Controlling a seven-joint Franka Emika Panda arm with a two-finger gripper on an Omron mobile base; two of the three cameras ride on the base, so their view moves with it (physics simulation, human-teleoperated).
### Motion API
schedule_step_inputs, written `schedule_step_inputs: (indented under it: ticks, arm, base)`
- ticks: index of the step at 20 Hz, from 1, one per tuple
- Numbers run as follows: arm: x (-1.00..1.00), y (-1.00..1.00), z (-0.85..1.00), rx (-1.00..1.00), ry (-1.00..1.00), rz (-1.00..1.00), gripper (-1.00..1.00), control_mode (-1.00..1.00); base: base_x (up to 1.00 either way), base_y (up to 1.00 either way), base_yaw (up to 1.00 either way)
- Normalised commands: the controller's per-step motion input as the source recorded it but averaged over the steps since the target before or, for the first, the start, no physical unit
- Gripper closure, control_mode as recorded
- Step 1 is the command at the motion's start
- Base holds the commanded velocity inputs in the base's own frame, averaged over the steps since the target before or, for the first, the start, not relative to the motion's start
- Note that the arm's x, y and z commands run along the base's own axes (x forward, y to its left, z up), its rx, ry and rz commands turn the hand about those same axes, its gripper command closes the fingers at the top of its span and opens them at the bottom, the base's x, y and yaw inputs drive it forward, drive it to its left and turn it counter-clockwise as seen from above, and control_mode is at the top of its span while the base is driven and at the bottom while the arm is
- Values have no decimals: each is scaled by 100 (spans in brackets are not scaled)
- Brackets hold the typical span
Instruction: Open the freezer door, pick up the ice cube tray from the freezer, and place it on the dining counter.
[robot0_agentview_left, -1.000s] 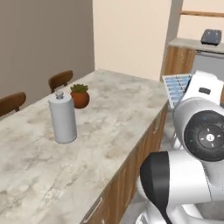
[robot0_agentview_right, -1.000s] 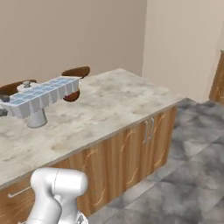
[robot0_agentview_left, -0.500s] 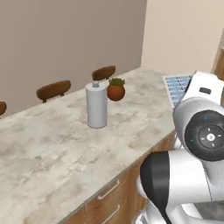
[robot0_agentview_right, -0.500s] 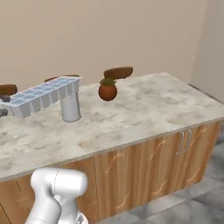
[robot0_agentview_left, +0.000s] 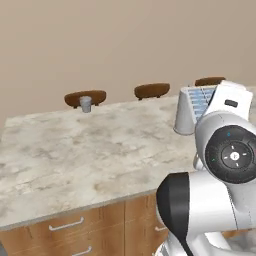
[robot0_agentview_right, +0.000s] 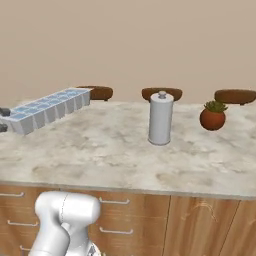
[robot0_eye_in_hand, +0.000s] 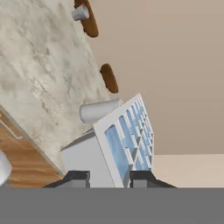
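jaws are closed on the near end of the ice cube tray (robot0_eye_in_hand: 124, 140), one dark finger tip on each side of it in the hand view, the gripper (robot0_eye_in_hand: 109, 178) clamping it between them. held up in the air above the dining counter (robot0_agentview_right: 100, 145), the tray doesn't touch the stone; from the right base view it juts out level over the counter's left part (robot0_agentview_right: 47, 109), pale-blue cells facing up.

from the left base view the tray (robot0_agentview_left: 199, 100) peeks out behind the white arm, in front of a tall grey canister (robot0_agentview_left: 184, 120). over on the right base view that same canister (robot0_agentview_right: 160, 119) stands clear and upright mid-counter, with a small potted plant (robot0_agentview_right: 213, 116) in a round reddish pot to its right, well apart from it. the left base view adds a little grey cup (robot0_agentview_left: 86, 104) near the far edge; the hand view catches it too (robot0_eye_in_hand: 80, 13), at the top.

beige marbled top, wooden drawers with silver handles beneath. brown chair backs (robot0_agentview_right: 161, 93) line the far side, a plain tan wall behind them.
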Motion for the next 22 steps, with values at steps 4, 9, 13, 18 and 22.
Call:
schedule_step_inputs:
  ticks: [4, 9, 13, 18, 22]
  arm:
    - [0, 0, 0, 0, 0, 0, 100, 100]
    - [0, 0, 0, 0, 0, 0, 100, 100]
    - [0, 0, 0, 0, 0, 0, 100, 100]
    - [0, 0, 0, 0, 0, 0, 100, 100]
    - [0, 0, 0, 0, 0, 0, 100, 100]
  base:
    - [-15, 44, 66]
    - [12, 32, 26]
    - [43, 3, 1]
    - [48, 0, -9]
    - [41, 0, -11]
